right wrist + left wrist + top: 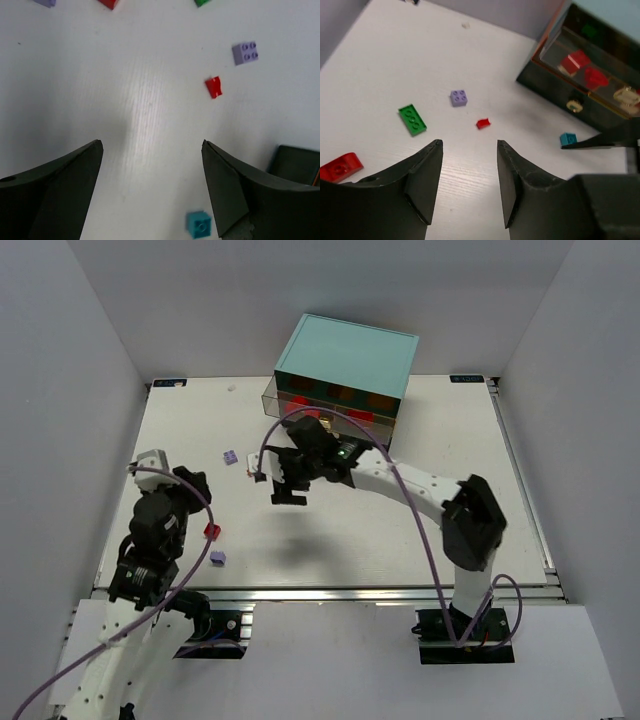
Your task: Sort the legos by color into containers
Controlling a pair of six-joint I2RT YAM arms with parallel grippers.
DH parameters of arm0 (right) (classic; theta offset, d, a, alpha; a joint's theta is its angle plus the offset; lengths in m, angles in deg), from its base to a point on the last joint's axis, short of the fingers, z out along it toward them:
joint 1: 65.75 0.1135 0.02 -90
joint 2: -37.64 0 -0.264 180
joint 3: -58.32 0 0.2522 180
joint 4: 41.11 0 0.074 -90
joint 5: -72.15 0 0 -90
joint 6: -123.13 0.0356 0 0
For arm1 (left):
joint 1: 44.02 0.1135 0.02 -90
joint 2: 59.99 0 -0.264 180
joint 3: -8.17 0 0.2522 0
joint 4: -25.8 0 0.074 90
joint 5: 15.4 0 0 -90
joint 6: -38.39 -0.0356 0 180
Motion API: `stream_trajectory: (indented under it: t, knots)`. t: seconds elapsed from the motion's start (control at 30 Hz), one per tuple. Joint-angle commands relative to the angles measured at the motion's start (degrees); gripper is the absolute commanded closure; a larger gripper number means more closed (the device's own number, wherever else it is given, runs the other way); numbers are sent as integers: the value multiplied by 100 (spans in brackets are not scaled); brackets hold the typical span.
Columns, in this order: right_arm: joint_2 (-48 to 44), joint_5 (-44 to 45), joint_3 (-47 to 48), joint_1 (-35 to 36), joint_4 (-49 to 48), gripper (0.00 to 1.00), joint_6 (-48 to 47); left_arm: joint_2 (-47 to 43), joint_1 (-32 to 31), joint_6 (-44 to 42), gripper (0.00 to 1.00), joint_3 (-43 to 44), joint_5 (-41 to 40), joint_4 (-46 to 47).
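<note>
Left tool, right tool released, empty; green lego half cut off

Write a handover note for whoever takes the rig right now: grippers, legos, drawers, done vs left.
Left gripper: open, empty, above the table.
Right gripper: open, empty, over the table in front of the cabinet.
Done: several red legos lie in the pulled-out drawer.
Left: loose on the table are a green brick, lavender brick, teal brick, small red piece and red curved piece. The teal brick lies closest to the right gripper.
</note>
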Motion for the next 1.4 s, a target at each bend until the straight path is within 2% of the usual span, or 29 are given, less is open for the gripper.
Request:
stream_trajectory:
  t: [0.0, 0.23, 0.33, 0.43, 0.67, 0.93, 1.37]
  knots:
    - [680, -217, 983, 60, 996, 14, -1115, -503, -32, -76, 42, -78, -797, 95]
    - [2209, -419, 2257, 51, 1567, 15, -2960, -864, 30, 29, 42, -35, -1150, -72]
    - [2606, -375, 2706, 7, 1524, 17, -3227, -952, 30, 12, 41, -61, -1097, -36]
    - [2992, -235, 3145, -10, 1367, 20, -3202, -970, 30, 12, 41, -35, -1088, -54]
    - [3309, -6, 3173, -125, -196, 33, -2280, -1058, 30, -41, 41, -44, -1009, -1]
    - [3775, 38, 3472, -230, -891, 42, -1998, -1146, 30, -76, 41, -52, -983, 34]
    - [4241, -181, 3859, -309, -1007, 47, -1971, -1234, 30, -102, 41, -79, -992, 69]
